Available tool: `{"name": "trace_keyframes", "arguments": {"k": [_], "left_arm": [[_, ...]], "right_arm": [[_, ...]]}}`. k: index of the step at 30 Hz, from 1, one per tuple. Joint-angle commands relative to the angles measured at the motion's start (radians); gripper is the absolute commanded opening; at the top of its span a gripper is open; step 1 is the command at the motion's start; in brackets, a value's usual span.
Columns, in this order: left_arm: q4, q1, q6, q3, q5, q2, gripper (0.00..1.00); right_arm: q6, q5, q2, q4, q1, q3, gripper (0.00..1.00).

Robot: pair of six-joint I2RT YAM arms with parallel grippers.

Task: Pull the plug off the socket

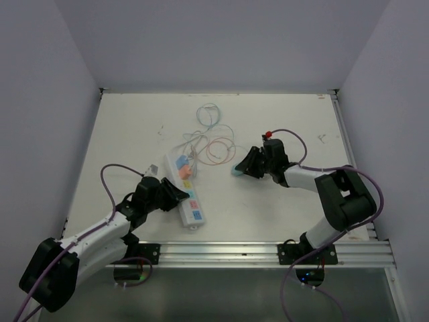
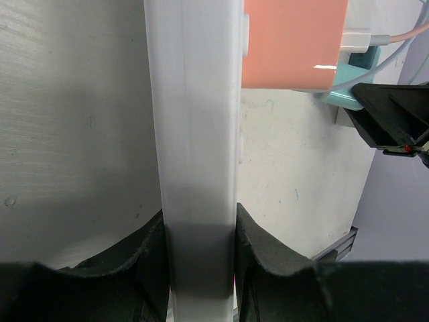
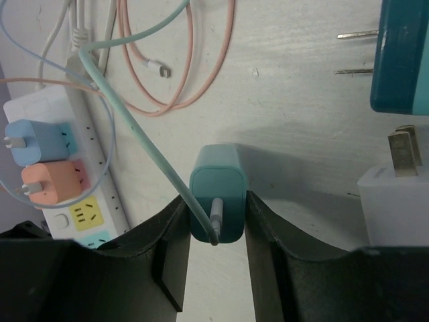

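Right wrist: right jaws straddle teal plug (image 3: 218, 191), clear of power strip (image 3: 100, 168), mid tabletop (image 3: 301, 127). Left jaws clamp power strip toward near edge. Teal plug looks light, rigid, slick; grip flat sides.

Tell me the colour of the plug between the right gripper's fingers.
Teal plug, with a matching teal cable; the right wrist view shows it best.

Soft, even light in the top view, the table (image 1: 281, 121) bright with faint shadows. Left wrist view: the socket (image 2: 198, 134) blurs up close, darkening at the bottom; glare streaks the orange plug (image 2: 288, 40), upper right. Right wrist view is sharp.
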Motion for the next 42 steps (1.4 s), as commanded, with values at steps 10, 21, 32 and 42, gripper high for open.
{"name": "trace_keyframes", "arguments": {"k": [10,21,32,42], "left_arm": [[-0.027,0.005,0.075,-0.004,0.021,0.05,0.0],[-0.027,0.005,0.077,-0.004,0.027,0.043,0.0],[-0.033,0.005,0.072,-0.007,0.024,0.024,0.0],[-0.047,0.005,0.069,-0.007,0.024,0.006,0.0]], "right_arm": [[-0.116,0.125,-0.175,-0.234,-0.012,0.074,0.86],[-0.122,0.197,-0.291,-0.258,0.174,0.148,0.85],[-0.035,0.162,-0.048,-0.126,0.428,0.33,0.76],[0.01,0.115,0.114,-0.09,0.497,0.418,0.66]]}}
